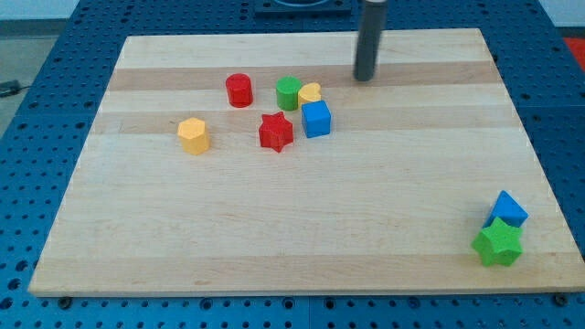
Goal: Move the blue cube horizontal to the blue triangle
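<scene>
Green star (498,245) touches blue triangle (508,209); my tip (365,78), holding nothing, above bare table.

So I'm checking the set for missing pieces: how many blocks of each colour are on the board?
Red: 2, the red cylinder and the red star
Green: 2, the green block and the green star
Yellow: 2, the yellow hexagon and the yellow block
Blue: 2, the blue cube and the blue triangle
Total: 8
</scene>
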Controlling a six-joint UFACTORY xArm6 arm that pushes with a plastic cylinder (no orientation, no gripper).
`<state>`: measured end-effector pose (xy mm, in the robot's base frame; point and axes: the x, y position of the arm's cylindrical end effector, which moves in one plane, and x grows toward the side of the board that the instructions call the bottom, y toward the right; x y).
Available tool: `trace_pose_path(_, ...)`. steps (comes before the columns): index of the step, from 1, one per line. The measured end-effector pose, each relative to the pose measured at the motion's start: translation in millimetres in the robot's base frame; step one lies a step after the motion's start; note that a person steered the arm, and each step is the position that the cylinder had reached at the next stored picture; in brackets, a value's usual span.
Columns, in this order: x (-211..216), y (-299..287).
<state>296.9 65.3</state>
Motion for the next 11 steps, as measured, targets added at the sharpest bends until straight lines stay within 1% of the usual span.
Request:
trace_pose_path(1, 23, -29)
trace_pose_path(2, 43, -32)
trace_pose_path(3, 77, -43)
trace_pose_path(5, 114, -86)
trace_pose_path(6, 143, -79)
trace_pose_path(8, 195, -22)
trace_pose_path(10, 255, -35)
trace_pose_path(11, 280, -23)
